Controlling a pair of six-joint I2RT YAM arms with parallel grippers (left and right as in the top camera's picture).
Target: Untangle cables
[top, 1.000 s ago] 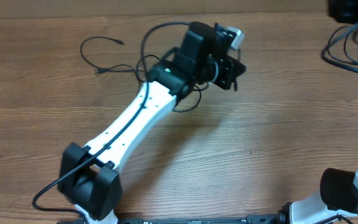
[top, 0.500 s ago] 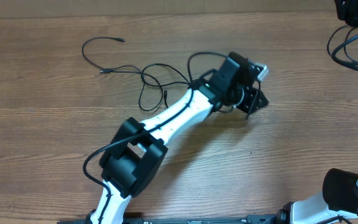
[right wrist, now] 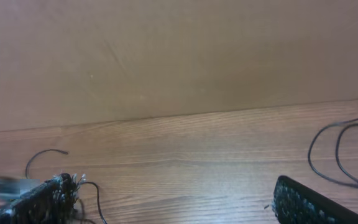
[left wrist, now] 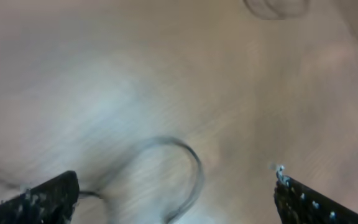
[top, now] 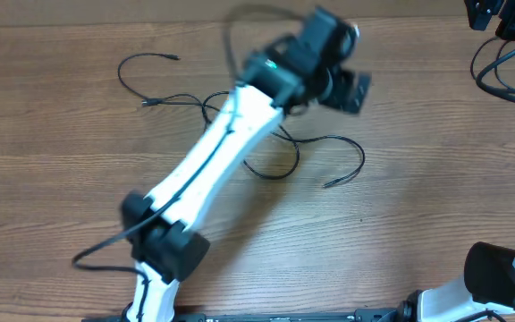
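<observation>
Several thin black cables lie on the wooden table (top: 418, 224). One strand (top: 150, 55) curls at the far left, and a second strand (top: 173, 98) runs under my left arm. A loose loop (top: 362, 156) ends in a small plug (top: 329, 185) near the middle. My left gripper (top: 351, 89) hovers blurred above the tangle. In the left wrist view the left gripper (left wrist: 176, 199) is open, with only a blurred cable loop (left wrist: 194, 165) on the table below it. My right gripper (right wrist: 176, 190) is open over bare wood, with a cable (right wrist: 95, 193) by its left finger.
More black cords (top: 494, 76) lie at the far right corner, below a black part of the right arm (top: 501, 16); they show as a loop (right wrist: 311, 152) in the right wrist view. A brown wall (right wrist: 179, 56) rises behind the table. The right arm's base (top: 494, 277) stands at front right.
My left gripper opened and let go of a cable, which now lies as a loop with its plug on the table. The left arm swung back toward the far side. The right gripper opened wider.
</observation>
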